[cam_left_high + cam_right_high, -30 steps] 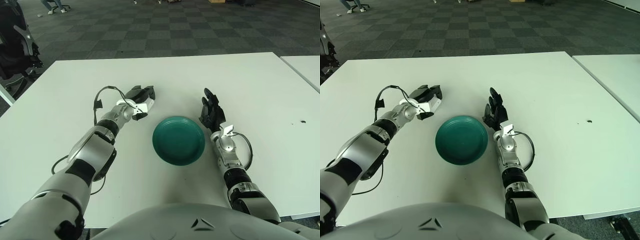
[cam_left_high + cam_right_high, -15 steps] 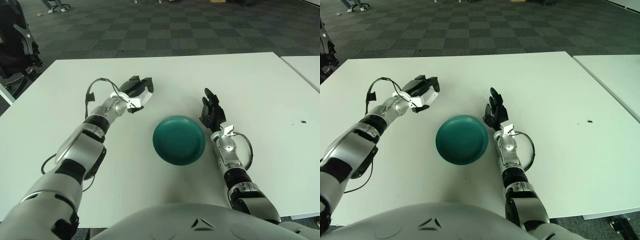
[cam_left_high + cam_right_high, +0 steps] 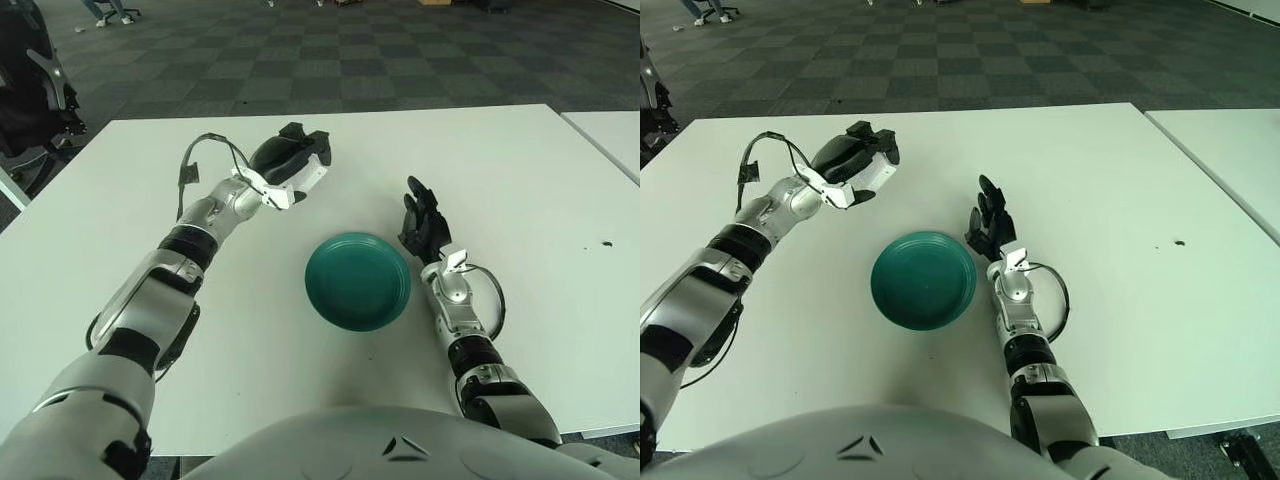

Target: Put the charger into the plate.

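Observation:
My left hand (image 3: 296,162) is raised above the white table, up and left of the teal plate (image 3: 358,279). Its fingers are curled on a white charger (image 3: 303,183), which shows at the underside of the hand and also in the right eye view (image 3: 868,180). The plate lies flat at the table's middle with nothing in it. My right hand (image 3: 420,222) rests on the table just right of the plate, fingers spread and holding nothing.
The white table (image 3: 520,180) reaches a far edge with dark checkered carpet behind. A second table (image 3: 612,135) stands at the right. A black chair (image 3: 30,90) is at the far left. A small dark spot (image 3: 605,242) marks the table's right side.
My left hand has lifted off the table with the charger and moved up and to the right, toward the plate's far side. The right hand has not moved.

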`<state>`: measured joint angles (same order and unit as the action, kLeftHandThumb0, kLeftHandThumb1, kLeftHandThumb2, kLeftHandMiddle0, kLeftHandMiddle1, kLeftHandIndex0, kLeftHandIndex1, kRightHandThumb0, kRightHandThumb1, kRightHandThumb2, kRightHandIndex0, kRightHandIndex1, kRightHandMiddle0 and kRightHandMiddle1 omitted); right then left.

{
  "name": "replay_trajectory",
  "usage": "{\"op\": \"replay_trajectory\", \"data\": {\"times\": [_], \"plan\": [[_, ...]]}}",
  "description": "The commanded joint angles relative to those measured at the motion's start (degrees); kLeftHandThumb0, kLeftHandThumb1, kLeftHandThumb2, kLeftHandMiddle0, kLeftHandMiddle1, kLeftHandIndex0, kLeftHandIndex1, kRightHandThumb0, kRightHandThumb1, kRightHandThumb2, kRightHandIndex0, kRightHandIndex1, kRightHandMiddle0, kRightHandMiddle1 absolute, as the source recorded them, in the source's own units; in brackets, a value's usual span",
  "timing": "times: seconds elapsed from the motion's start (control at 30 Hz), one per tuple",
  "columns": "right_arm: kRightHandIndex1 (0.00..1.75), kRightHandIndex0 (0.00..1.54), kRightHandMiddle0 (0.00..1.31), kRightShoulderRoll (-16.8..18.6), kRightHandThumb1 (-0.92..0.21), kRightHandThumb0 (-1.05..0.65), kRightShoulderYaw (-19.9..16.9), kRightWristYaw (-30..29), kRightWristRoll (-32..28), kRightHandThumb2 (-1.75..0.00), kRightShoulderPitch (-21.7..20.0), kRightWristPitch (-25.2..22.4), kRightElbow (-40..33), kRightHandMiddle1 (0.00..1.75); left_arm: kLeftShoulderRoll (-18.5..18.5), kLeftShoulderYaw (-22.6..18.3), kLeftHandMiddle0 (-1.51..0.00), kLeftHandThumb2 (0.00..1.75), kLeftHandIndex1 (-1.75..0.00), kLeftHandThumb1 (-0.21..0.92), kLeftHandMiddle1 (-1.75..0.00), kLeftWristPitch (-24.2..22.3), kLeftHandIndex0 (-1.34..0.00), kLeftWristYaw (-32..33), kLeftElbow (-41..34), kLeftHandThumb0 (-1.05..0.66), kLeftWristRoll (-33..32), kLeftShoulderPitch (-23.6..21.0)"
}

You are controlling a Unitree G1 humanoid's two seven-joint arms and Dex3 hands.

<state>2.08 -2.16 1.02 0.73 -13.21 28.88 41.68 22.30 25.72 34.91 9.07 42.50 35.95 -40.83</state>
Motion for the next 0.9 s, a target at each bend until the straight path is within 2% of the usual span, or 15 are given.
{"op": "replay_trajectory", "data": {"times": [0.0,0.63,0.87], "plan": [[0.0,0.09,0.0,0.5,-0.92,-0.91,0.09,-0.42,0.29,-0.9,11.37,-8.21,10.81,0.33,0.7,0.05,-0.69,1.45,-1.75,0.19,-1.68,-1.05,-0.52,-2.76,-5.59,0.0,0.06,3.83],[0.01,0.1,0.0,1.32,-0.92,-0.9,0.79,-2.27,1.14,-0.9,11.46,-8.19,11.17,0.36,2.0,0.25,-0.62,1.43,-1.75,0.22,-1.73,-2.65,-0.51,-14.64,-25.32,0.0,0.22,11.94],[0.0,0.07,0.0,1.24,-0.92,-0.88,1.38,-2.8,1.66,-0.9,11.47,-7.55,11.53,0.29,3.17,0.93,-0.61,1.4,-1.75,0.24,-1.72,-2.01,-0.51,-18.57,-31.76,0.0,1.81,13.96]]}}
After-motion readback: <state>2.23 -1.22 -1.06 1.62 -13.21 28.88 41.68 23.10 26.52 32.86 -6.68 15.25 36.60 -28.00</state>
